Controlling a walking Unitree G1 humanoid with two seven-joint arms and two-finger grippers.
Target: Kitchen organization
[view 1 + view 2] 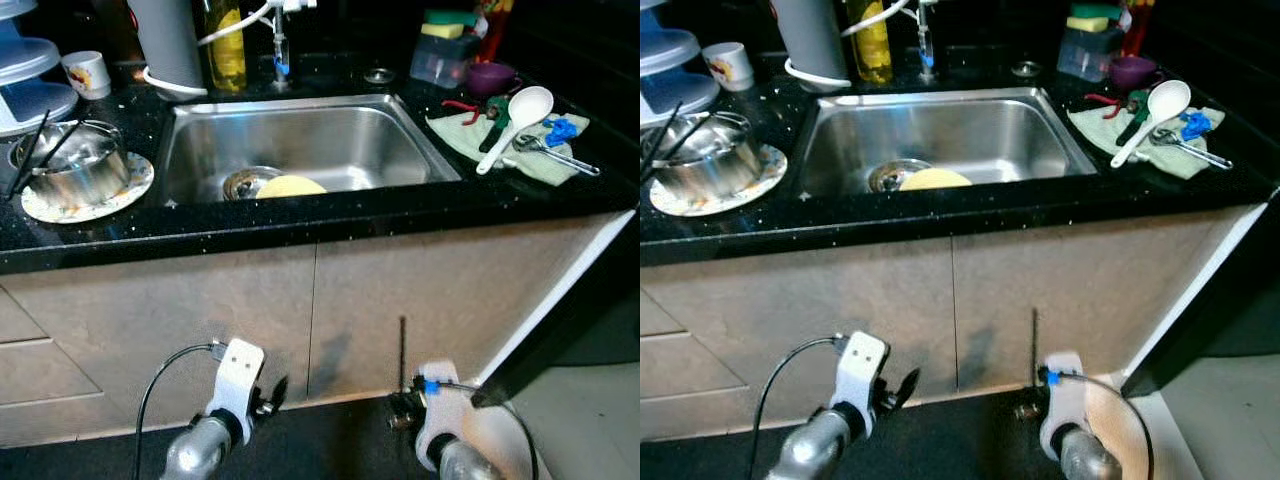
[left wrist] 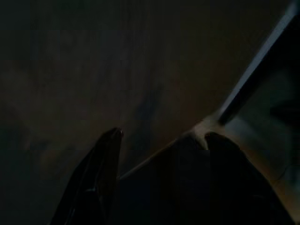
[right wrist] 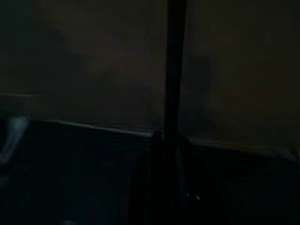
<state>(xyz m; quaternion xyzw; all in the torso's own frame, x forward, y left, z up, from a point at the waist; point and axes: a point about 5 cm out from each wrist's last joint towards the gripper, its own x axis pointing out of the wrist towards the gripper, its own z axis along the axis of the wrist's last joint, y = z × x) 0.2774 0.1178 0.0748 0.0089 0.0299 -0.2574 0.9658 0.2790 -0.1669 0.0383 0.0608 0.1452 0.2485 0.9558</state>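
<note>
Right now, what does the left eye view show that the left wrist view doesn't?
Left eye: the sink, a pot on a plate, a spoon on a cloth, and the idle left gripper. Left wrist: nothing extra, a dark close-up. Both: the cabinet front and its pale corner edge.

I'm showing two silver, rounded forearms. My left arm point(image 1: 200, 445) is wearing a white angular wrist bracket, with a black cable looping out from it. My right arm point(image 1: 455, 462) is carrying a white bracket too, with a small blue clip and a thin black cable. My left gripper point(image 2: 101, 176) is showing glossy black, tapering fingers.
</note>
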